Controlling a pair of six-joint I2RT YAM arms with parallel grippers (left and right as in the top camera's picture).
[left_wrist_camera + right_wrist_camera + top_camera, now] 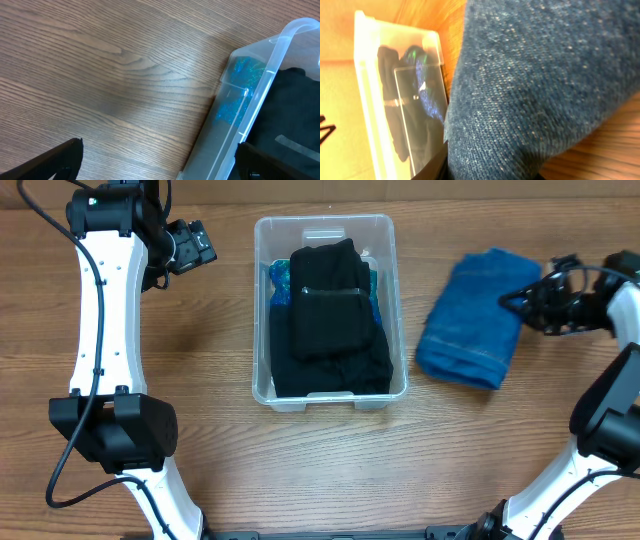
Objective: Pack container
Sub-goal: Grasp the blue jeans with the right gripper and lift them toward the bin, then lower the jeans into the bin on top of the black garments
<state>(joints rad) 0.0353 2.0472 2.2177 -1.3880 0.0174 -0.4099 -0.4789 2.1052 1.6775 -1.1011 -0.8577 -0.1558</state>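
The clear plastic container (261,310) stands at the table's middle, holding folded black clothes (330,310) over a glittery blue item (279,278). A folded blue denim cloth (470,320) is being lifted off the table to its right. My right gripper (515,302) is at the cloth's right edge, its jaws closed on the cloth, which fills the right wrist view (545,75); the gripper (490,172) shows only at the bottom edge. My left gripper (195,245) is open and empty, above the table by the container's far left corner (270,75). Its fingers (160,150) hang over bare table.
The wooden table (200,430) runs all round the container. The left arm's white links (100,330) stretch along the left side. The right arm (610,410) stands at the right edge.
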